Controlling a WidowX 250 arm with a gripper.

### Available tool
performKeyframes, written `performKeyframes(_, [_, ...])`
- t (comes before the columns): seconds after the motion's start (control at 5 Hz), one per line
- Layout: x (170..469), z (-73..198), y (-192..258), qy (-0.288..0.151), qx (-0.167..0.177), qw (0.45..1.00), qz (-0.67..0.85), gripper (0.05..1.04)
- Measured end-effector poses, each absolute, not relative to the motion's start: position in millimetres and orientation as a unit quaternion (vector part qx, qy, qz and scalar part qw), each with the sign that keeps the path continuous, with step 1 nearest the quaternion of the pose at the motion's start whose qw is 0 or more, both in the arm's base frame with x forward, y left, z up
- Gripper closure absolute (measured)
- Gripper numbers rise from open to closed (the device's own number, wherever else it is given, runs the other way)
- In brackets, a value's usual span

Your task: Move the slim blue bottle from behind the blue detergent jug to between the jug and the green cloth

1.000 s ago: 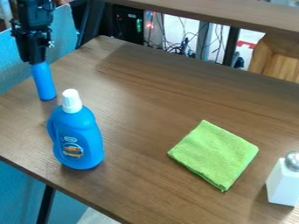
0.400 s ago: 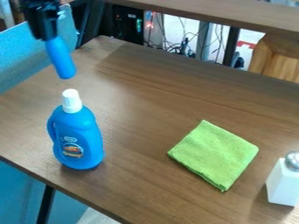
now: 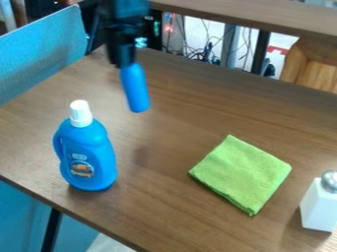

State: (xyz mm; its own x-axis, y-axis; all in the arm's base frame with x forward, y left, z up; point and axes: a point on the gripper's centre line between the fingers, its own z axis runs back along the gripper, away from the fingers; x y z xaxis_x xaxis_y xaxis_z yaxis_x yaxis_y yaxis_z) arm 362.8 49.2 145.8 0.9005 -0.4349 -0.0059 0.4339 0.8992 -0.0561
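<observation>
Camera view: one hand [image 3: 125, 64] clamped on one blue cylinder [image 3: 135, 89]; one bottle [image 3: 88, 153], one cloth [image 3: 241, 173], one container [image 3: 319, 206].

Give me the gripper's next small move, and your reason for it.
I'd lower the gripper slightly, keeping the blue cylinder roughly upright. It appears to hang above the table, its lower end apart from what looks like its faint shadow, and the space between the blue bottle and the green cloth seems wide enough.
</observation>
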Motion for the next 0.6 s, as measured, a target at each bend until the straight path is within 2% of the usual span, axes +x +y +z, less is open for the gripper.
performKeyframes(0.2, [364,144,11,0.005,-0.005,0.962,-0.273,0.735])
performKeyframes(0.6, [360,130,3,0.021,0.023,0.960,-0.277,0.735])
